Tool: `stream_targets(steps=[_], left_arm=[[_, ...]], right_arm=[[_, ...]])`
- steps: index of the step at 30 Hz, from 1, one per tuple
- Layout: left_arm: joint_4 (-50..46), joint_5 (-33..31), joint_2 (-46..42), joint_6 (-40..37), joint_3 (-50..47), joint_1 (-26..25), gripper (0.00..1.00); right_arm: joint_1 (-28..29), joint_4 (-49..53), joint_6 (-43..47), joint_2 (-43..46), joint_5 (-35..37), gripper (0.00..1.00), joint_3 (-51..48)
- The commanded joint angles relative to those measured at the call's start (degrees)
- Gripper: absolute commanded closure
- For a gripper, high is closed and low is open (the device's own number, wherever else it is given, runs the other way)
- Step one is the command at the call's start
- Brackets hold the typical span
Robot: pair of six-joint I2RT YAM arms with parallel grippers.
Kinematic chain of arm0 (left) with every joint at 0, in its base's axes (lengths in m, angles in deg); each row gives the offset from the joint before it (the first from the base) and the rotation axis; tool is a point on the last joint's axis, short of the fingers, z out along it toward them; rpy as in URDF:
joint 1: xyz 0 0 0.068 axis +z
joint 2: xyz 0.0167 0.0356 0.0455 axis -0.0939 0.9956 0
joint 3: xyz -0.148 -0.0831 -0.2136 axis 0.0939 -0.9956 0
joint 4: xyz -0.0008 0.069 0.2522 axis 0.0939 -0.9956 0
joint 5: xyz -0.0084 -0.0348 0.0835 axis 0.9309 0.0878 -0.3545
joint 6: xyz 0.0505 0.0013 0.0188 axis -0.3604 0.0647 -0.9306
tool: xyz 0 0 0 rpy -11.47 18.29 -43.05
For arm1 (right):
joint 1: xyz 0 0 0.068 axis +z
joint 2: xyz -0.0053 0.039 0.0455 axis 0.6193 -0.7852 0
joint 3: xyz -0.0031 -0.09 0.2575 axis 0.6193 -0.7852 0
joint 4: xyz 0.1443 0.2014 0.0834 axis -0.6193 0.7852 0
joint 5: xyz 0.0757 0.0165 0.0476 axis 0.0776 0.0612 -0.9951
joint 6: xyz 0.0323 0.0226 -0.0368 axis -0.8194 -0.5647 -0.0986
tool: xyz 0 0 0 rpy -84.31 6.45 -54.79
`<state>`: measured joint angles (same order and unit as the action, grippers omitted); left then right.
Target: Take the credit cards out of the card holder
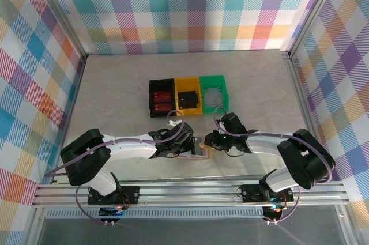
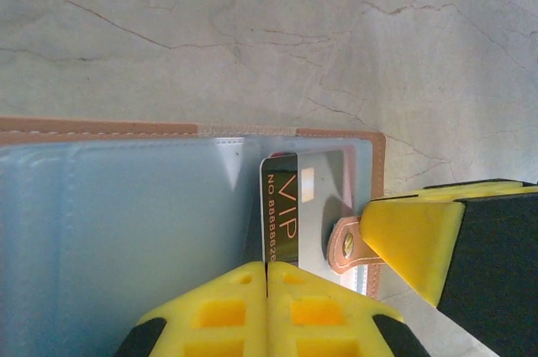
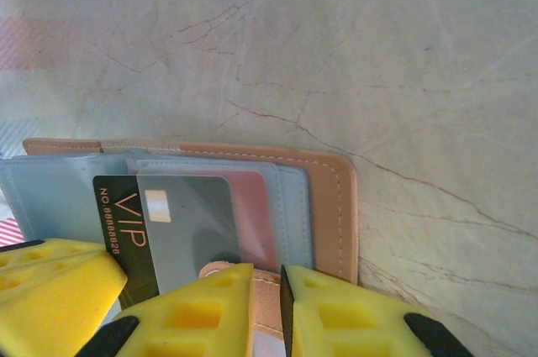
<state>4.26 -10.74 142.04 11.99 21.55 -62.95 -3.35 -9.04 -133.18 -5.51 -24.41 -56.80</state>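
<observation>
At the near middle of the worktop [image 1: 115, 95], top view: card holder [image 1: 200, 153] lies open and flat between the arms. Left tool [image 1: 185, 146] and right tool [image 1: 211, 142] are on it from either side. Three boxy plastic bins stand in a row well behind it: black bin [image 1: 162, 98], yellow bin [image 1: 189, 96], green bin [image 1: 214, 90]. The worktop surface is matte beige, veined like stone.

Left wrist: left tool is clenched, moulded yellow pads flush together, with the seam at the near edge of the VIP card [image 2: 286, 206]. Can't tell if it touches. The card is glossy black and grey with gold print, and sits in the holder's end pocket. The sleeves are pale blue-grey and translucent; the rim is tan stitched leather. The right tool's yellow pad touches the rounded snap tab [image 2: 345, 244], which has a metal stud.

Right wrist: right tool's jaws are part open with the tab's strap in the gap, but it's not gripping the snap tab. The card's black band sticks out of the clear sleeve and the rest shows grey under the film. A pinkish layer [image 3: 252, 206] sits in the next sleeve.
</observation>
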Motion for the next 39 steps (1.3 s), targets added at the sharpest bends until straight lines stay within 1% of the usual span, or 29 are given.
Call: stream_targets(steps=[1, 5, 6, 14, 15, 20, 27, 32, 36, 39], left_arm=[[-1.24, -2.01, -2.90, -1.24, -1.10, 0.87, 1.00], [-1.75, -2.71, -4.89, -1.72, -2.15, 1.05, 1.00], [-1.80, -2.79, -5.34, -1.79, -2.37, 1.13, 1.00], [-2.13, -2.86, -7.62, -2.45, -3.46, 1.22, 1.00], [-2.35, -2.90, -7.97, -2.49, -3.54, 1.23, 1.00], [-3.25, -3.59, -10.35, -2.78, -4.07, 1.18, 1.00], [-3.78, -4.01, -11.71, -2.31, -4.68, 1.22, 1.00], [-1.50, -4.47, -14.28, -0.61, -6.44, 1.22, 1.00], [0.96, -5.50, -17.72, 0.28, -8.15, 1.22, 1.00], [1.88, -7.16, -20.58, 0.81, -9.35, 1.18, 1.00]], right_arm=[[0.33, 2.28, -0.27, -1.88, 1.31, 0.83, -1.15], [0.33, 2.34, -0.30, -1.85, 1.40, 0.84, -1.24], [0.32, 2.23, -0.31, -1.89, 1.32, 0.86, -1.25], [0.33, 2.23, -0.25, -1.86, 0.96, 0.89, -0.93], [0.33, 2.24, -0.19, -1.75, 0.79, 0.91, -0.88], [0.33, 2.80, 0.47, -0.91, 0.61, 0.95, -0.80], [0.33, 3.40, 1.52, 0.68, -0.08, 0.95, -0.36], [0.31, 3.26, 3.47, 5.13, -1.64, 0.91, -0.70], [0.32, 4.17, 5.38, 10.53, -2.84, 0.81, -0.80], [0.32, 5.20, 5.88, 14.49, -3.05, 0.76, -0.80]])
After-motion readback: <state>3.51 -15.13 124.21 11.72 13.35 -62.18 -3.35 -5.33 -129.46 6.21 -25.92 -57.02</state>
